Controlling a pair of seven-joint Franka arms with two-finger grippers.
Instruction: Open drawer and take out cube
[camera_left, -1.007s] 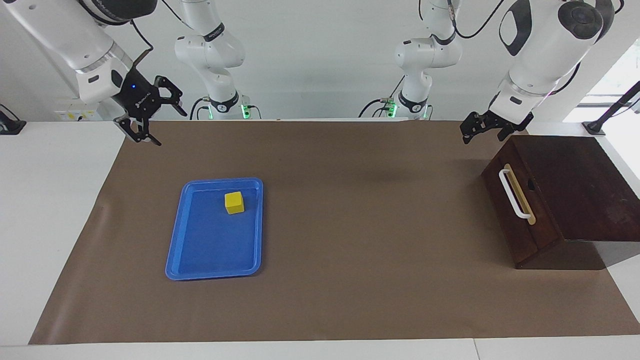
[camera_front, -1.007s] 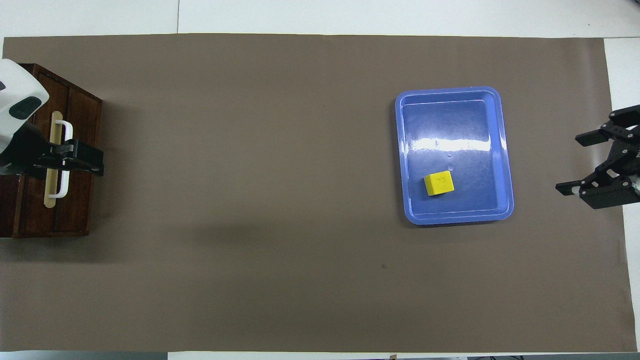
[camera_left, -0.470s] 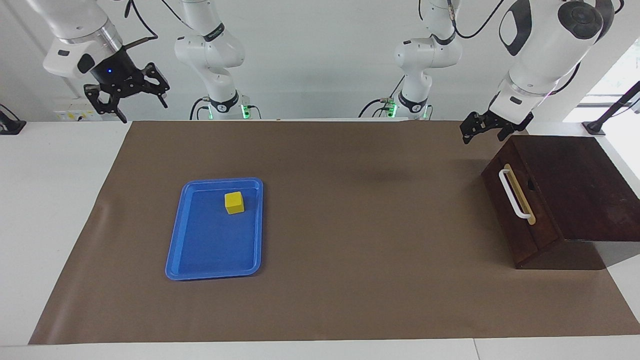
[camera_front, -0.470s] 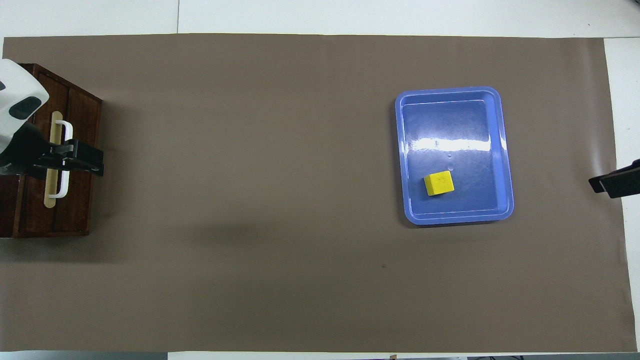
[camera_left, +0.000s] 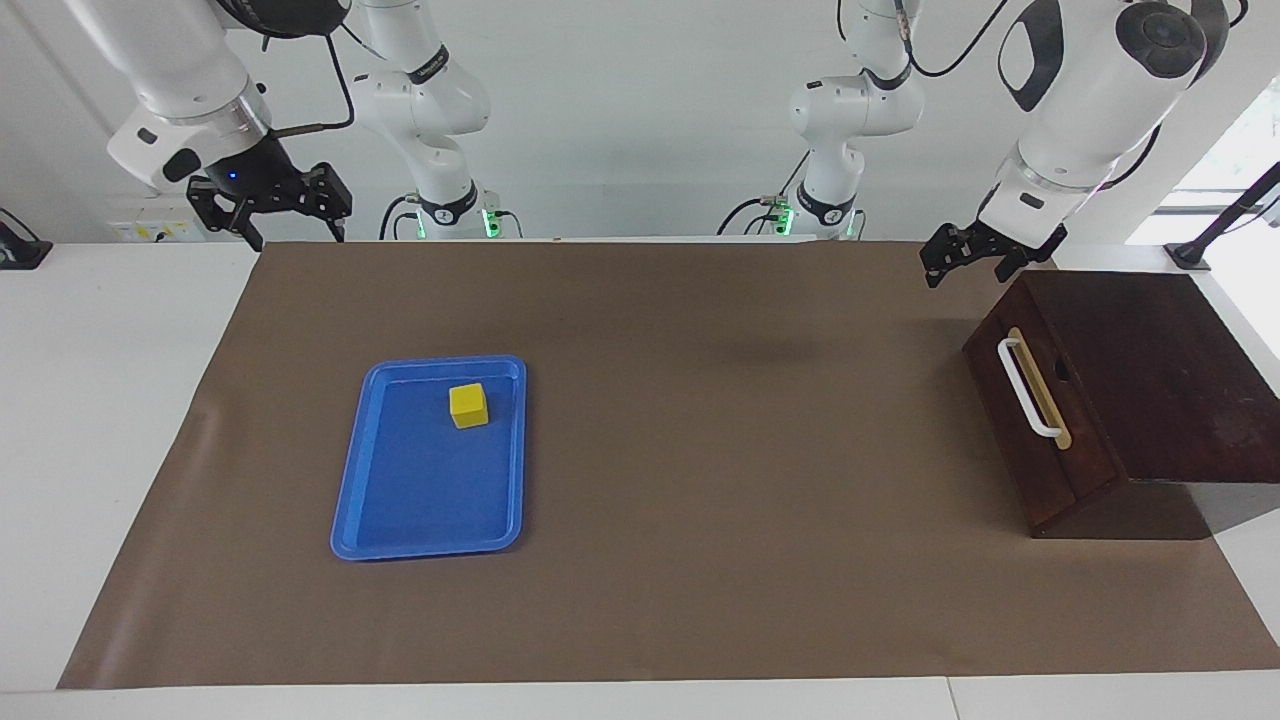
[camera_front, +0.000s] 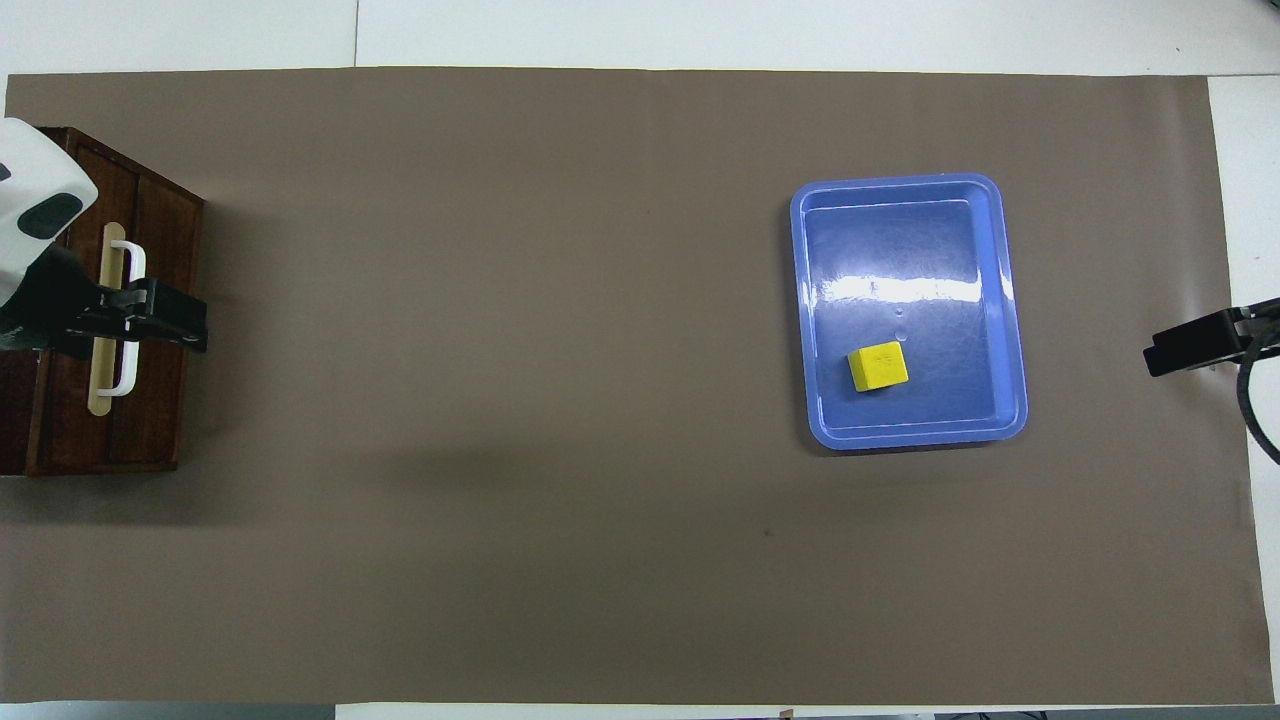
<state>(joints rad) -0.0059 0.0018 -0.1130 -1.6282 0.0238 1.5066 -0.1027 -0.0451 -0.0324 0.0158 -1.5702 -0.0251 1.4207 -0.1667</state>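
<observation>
The dark wooden box stands at the left arm's end of the table. Its drawer (camera_left: 1045, 430) is shut, with the white bar handle (camera_left: 1028, 388) on the front; it also shows in the overhead view (camera_front: 150, 400). The yellow cube (camera_left: 468, 405) lies in the blue tray (camera_left: 430, 545), on the half nearer to the robots, and shows from overhead too (camera_front: 878, 366). My left gripper (camera_left: 963, 270) hangs open and empty in the air by the box's corner nearest the robots; from overhead (camera_front: 160, 322) it covers the handle. My right gripper (camera_left: 290, 232) is open and empty, raised over the middle of the mat's edge at the right arm's end.
A brown mat (camera_left: 700, 450) covers the table between tray and box. The blue tray (camera_front: 900, 435) lies toward the right arm's end. White table margins (camera_left: 100, 400) flank the mat. Two more white arm bases stand at the robots' edge.
My right gripper has shifted a little sideways, and has turned. The left gripper, cube, tray and drawer have not moved.
</observation>
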